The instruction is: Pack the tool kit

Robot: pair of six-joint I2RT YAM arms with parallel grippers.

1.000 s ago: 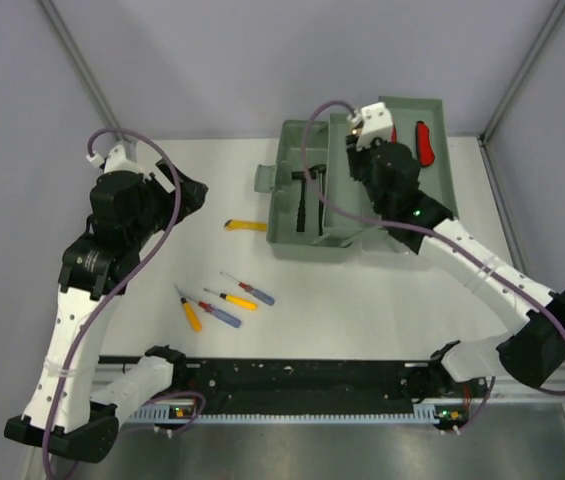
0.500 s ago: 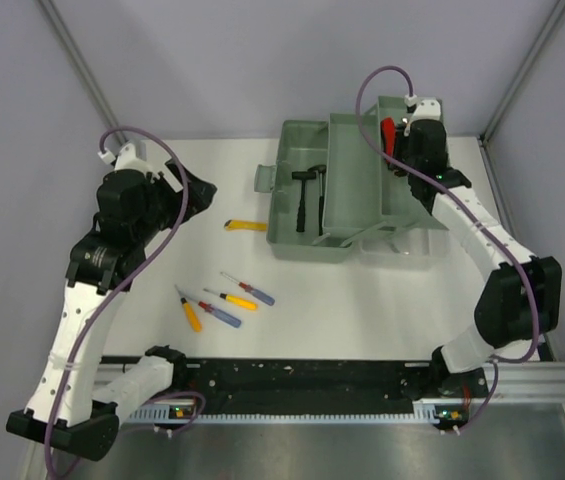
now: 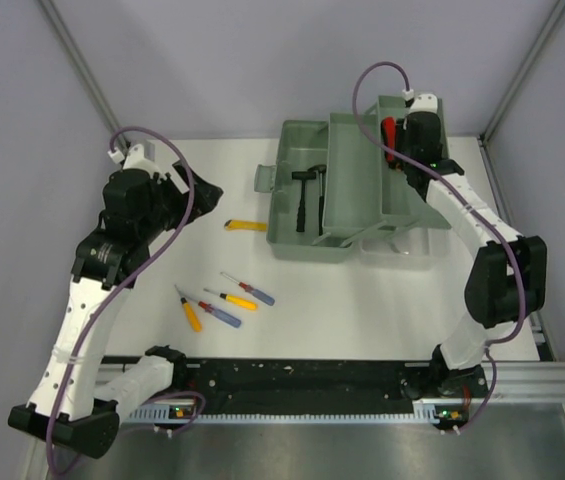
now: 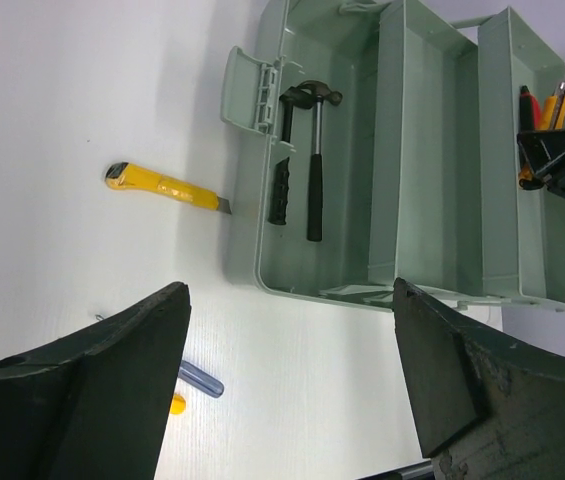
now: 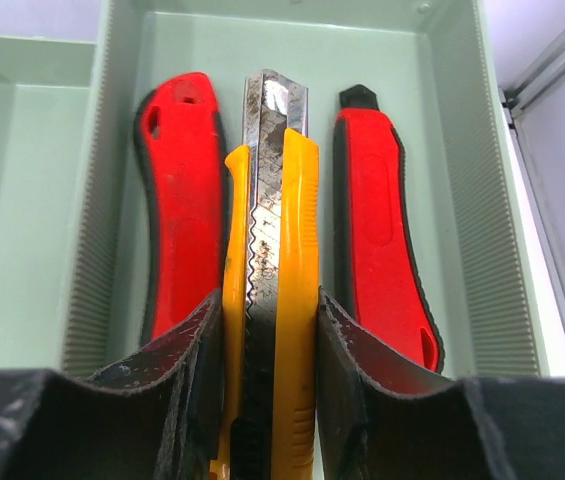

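Observation:
The grey-green tool kit point(image 3: 302, 235) lies open with its trays folded out. My right gripper point(image 3: 400, 150) is over the far right tray point(image 5: 462, 180), shut on a yellow knife point(image 5: 297, 200). The knife points along the tray between the two red utility knives point(image 5: 180, 190). A small hammer point(image 4: 314, 170) lies in the box's main compartment. My left gripper point(image 4: 292, 380) hangs open and empty above the table left of the box. A second yellow knife point(image 3: 246, 225) and several screwdrivers point(image 3: 224, 300) lie on the table.
The box's latch flap point(image 3: 265, 180) sticks out to the left. The middle tray point(image 4: 422, 180) holds nothing. A black rail point(image 3: 302, 378) runs along the near table edge, and the back wall stands just behind the box.
My right arm has swung from over the middle tray to the far right tray, carrying the yellow knife. The left arm has drifted slightly to the right.

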